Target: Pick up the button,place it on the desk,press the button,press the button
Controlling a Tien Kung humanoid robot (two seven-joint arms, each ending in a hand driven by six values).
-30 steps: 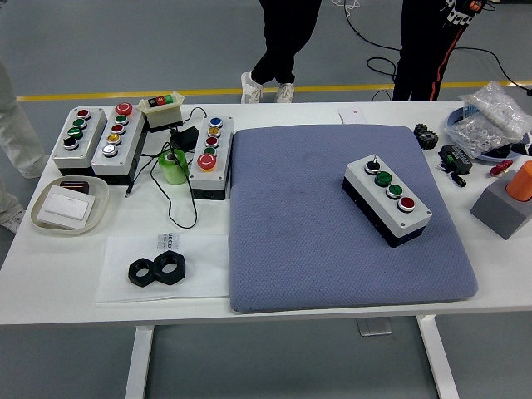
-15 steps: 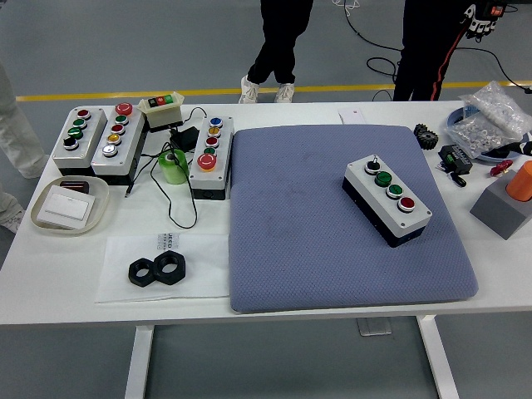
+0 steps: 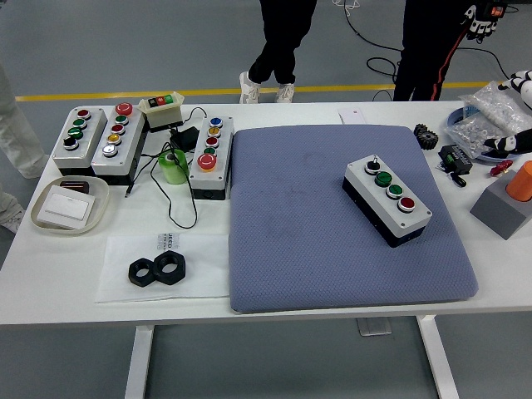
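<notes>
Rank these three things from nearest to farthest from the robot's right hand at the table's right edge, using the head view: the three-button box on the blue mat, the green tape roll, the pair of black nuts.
From the right hand:
1. Three-button box, on the blue mat's right part.
2. Green tape roll, left of the mat.
3. Black nuts, front left of the table.

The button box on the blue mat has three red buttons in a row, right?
Not quite. The head view shows the button box on the blue mat with a black switch, two green buttons and only one red button.
</notes>
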